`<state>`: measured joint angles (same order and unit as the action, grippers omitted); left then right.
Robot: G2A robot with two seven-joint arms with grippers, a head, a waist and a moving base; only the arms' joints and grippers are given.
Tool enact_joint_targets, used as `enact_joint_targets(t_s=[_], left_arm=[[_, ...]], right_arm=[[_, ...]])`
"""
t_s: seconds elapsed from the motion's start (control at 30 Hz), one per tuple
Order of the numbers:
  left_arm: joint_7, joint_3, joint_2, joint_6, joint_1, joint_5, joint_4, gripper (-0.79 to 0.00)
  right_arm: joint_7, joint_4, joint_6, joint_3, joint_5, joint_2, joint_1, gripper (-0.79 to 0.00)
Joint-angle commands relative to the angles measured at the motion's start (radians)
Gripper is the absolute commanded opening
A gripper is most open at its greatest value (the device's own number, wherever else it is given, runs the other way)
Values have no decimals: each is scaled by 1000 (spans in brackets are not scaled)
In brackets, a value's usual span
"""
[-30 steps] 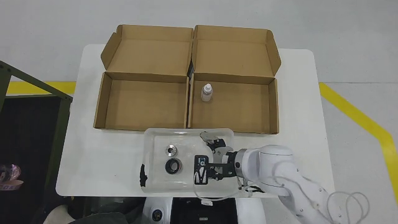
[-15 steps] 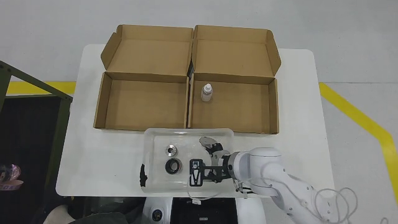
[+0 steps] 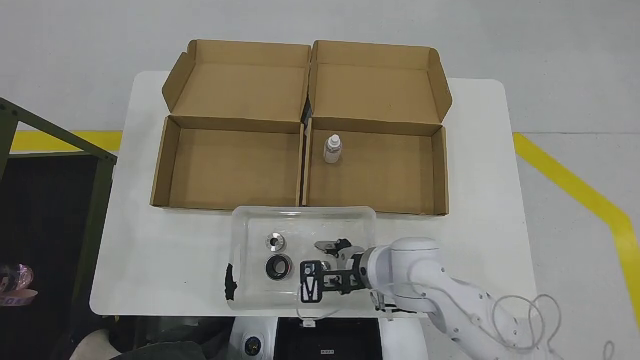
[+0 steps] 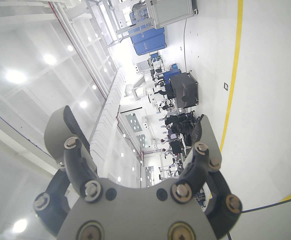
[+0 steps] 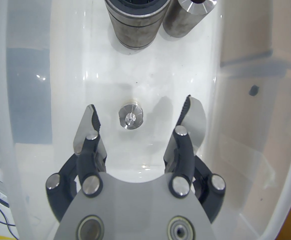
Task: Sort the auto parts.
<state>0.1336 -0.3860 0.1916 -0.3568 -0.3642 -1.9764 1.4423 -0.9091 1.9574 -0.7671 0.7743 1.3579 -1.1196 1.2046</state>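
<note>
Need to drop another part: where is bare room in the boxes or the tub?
One box is wholly bare. The other box is free beyond the bottle by the shared wall. The tub is crowded: bearing, sleeve, pin, and the open right gripper.

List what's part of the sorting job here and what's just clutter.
Job:
- clear bin
- bearing, steel sleeve and small stud inside it
- empty cardboard box
- cardboard box holding a white bottle
- right end effector, open over the stud

Lying about:
- yellow floor line
- dark rack
- left end effector, open, aimed at the room
</note>
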Motion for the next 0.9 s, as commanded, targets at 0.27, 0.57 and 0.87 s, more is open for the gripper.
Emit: enact_joint_targets(t_s=[0.27, 0.57, 0.87], left_arm=[[0, 0, 0, 0, 0, 0, 0, 0], [0, 0, 0, 0, 0, 0, 0, 0], [0, 0, 0, 0, 0, 0, 0, 0]], right_arm=[[-6, -6, -6, -15, -16, 0, -8, -785], [88, 52, -25, 9, -28, 7, -7, -785], [314, 78, -2, 97, 8, 22, 8, -785]])
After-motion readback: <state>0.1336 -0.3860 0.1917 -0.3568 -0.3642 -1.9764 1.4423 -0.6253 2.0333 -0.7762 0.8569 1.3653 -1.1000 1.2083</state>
